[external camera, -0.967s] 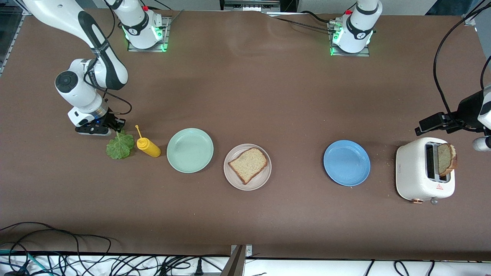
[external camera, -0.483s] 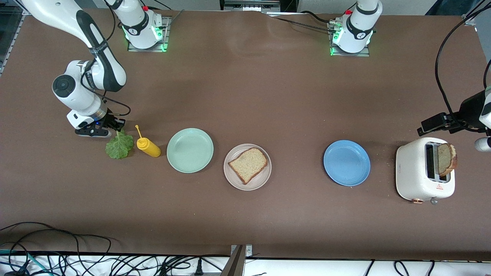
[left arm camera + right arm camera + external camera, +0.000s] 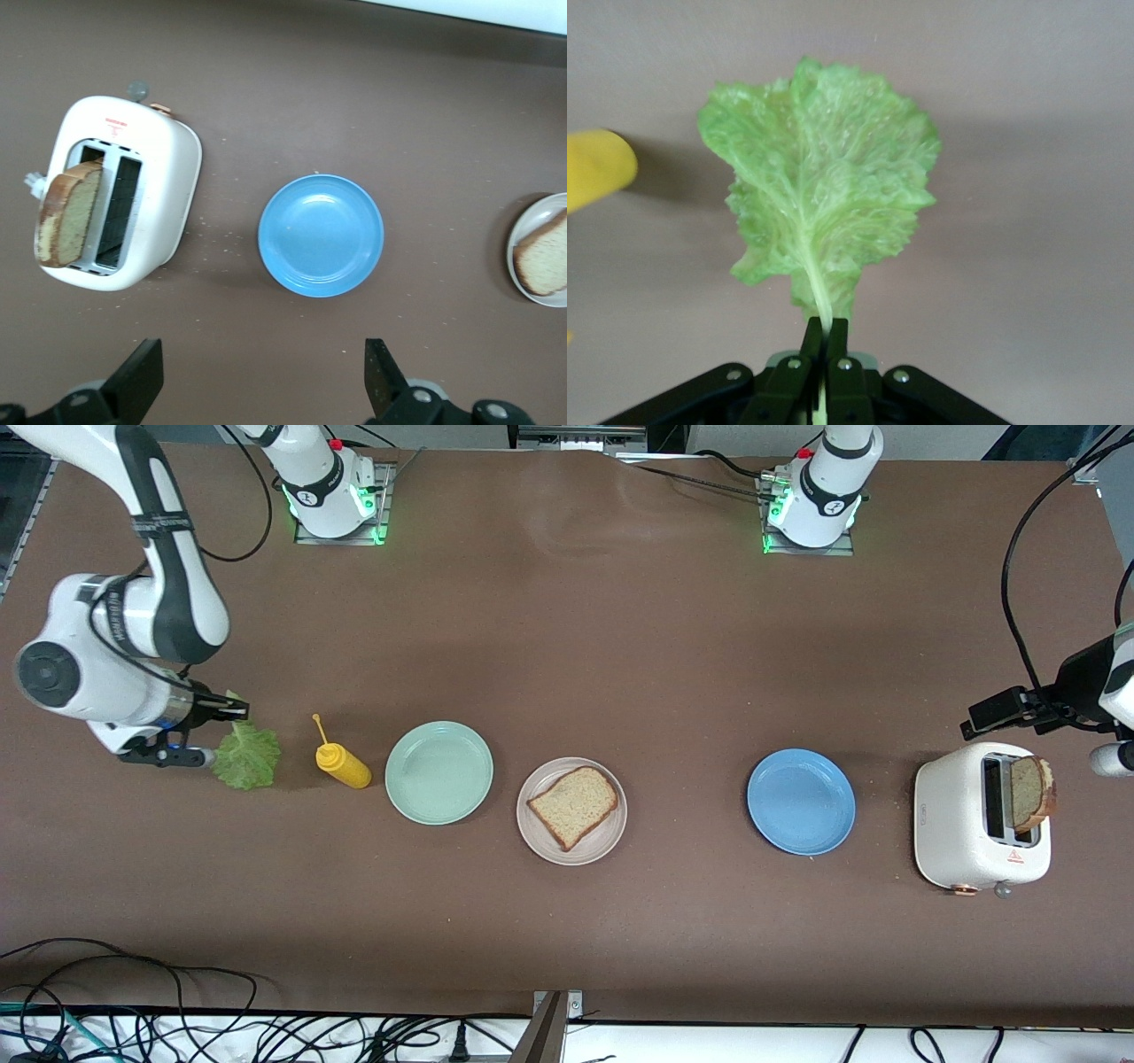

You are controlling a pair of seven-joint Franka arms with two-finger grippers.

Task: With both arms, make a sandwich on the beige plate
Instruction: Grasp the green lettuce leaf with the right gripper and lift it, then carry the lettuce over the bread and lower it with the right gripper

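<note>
lettuce pinched by its stem: thin grip, crowded route

right tool (image 3: 824, 341) clamped together on the pale stem of the lettuce leaf (image 3: 824, 204), lifted off the desk (image 3: 567, 646) at the right arm's end, over bare surface beside the yellow squeeze bottle (image 3: 343, 764). held only at the narrow stalk, with the whole ruffled blade hanging free ahead of the fingertips. likely risks: leaf tearing or slipping out of so small a pinch under a quick swing, or flapping and folding so that it lands crumpled rather than flat.

on the way toward the beige plate (image 3: 611, 834), first the bottle, then the mint-green plate (image 3: 438, 772). carried too low, a dangling leaf could catch the bottle's thin nozzle and tip it, or brush the green plate. released too early, lettuce on the wrong plate.

on the beige plate, one bread slice (image 3: 574, 805) lying flat, turned at an angle. dropped off-centre, leaf spilling over the rim instead of covering the bread.

left tool (image 3: 266, 376) spread wide apart and empty, hanging above the desk near the toaster (image 3: 979, 815), waiting. second slice (image 3: 1030, 792) standing up out of a toaster slot, beside the blue plate (image 3: 801, 802). risk there: crushing or breaking the upright slice with a hard squeeze, or shoving the toaster. risk also of both arms meeting over the beige plate at once.
</note>
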